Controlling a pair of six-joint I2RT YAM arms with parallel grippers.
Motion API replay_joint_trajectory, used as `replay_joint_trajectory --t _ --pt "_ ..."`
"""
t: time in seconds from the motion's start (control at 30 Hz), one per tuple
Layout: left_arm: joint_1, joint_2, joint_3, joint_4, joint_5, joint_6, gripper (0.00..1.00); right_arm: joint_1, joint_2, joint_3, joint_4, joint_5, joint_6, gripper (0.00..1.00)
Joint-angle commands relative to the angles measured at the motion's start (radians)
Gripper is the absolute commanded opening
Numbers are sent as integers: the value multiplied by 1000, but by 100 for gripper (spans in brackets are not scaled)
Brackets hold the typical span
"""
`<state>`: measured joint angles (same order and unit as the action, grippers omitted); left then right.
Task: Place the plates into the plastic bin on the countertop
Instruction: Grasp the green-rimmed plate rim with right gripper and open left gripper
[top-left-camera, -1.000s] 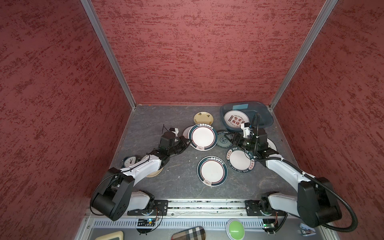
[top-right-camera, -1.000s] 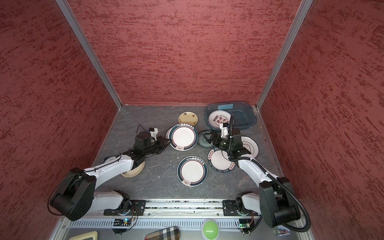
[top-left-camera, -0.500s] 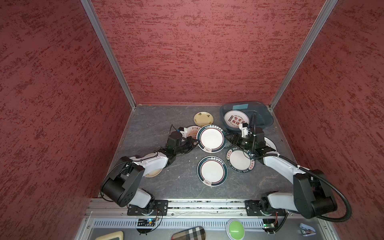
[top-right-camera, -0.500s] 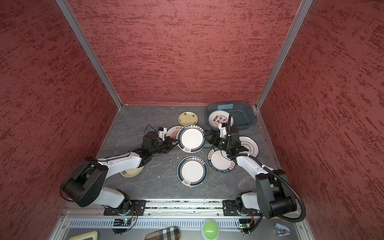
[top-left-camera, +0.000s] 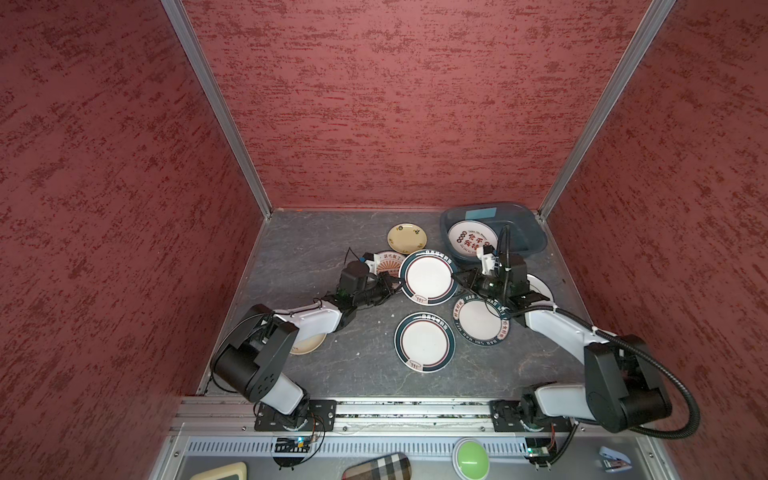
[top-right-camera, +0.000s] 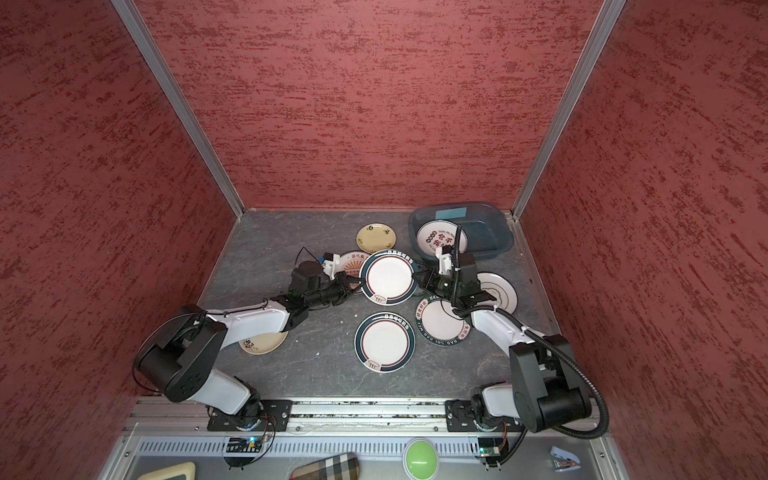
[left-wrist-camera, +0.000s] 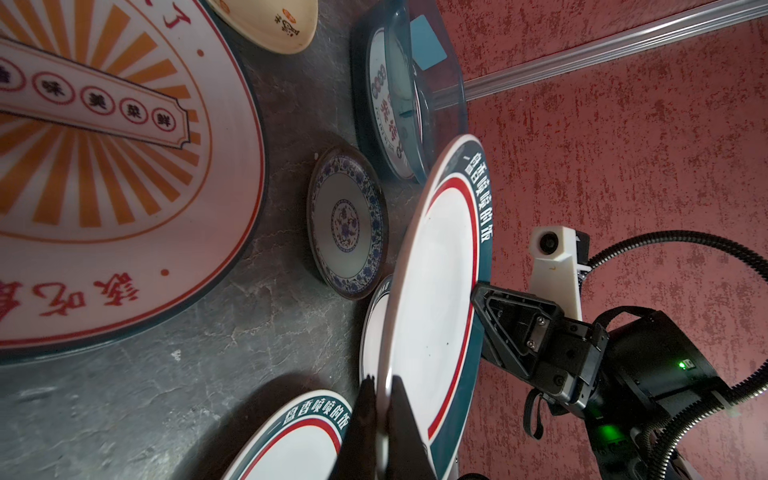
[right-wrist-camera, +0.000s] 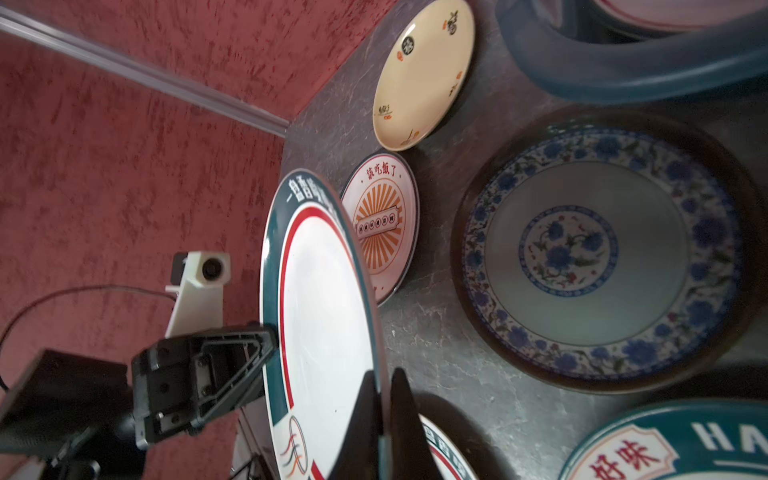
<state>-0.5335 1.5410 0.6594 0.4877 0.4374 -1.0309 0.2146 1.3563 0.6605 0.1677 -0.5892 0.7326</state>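
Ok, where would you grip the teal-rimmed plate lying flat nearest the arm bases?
Take the flat teal-rimmed plate by its thin rim, probably low from its near or left-arm edge: the lettered plate crowds its right-arm side and the lifted plate hangs by its far edge.

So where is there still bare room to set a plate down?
Bare countertop lies far left, between the left wall and the cream plate, and along the near edge, in front of the near teal-rimmed plate. The plastic bin is bare on its right half. Around the lifted plate, mid-right, plates lie packed close.
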Motion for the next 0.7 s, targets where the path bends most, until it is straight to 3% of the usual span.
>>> replay_joint_trajectory --t 0.0,0.03,0.1,0.23,0.33,0.67 --pt "-9 -1 25 54 6 1 0 6 13 37 -23 38 -5 0" --pt "-7 -5 16 63 -4 -3 10 6 16 43 -40 47 1 0" --pt "-5 -20 -5 87 -22 -4 39 6 20 52 -60 55 8 0" --pt "-3 -67 -11 54 -47 30 83 6 4 60 -95 89 5 0" --pt "3 -120 -11 -20 -81 61 99 3 -27 69 -128 139 -11 0" --pt "67 -275 0 -221 -103 162 99 -6 -44 339 -409 387 -179 0"
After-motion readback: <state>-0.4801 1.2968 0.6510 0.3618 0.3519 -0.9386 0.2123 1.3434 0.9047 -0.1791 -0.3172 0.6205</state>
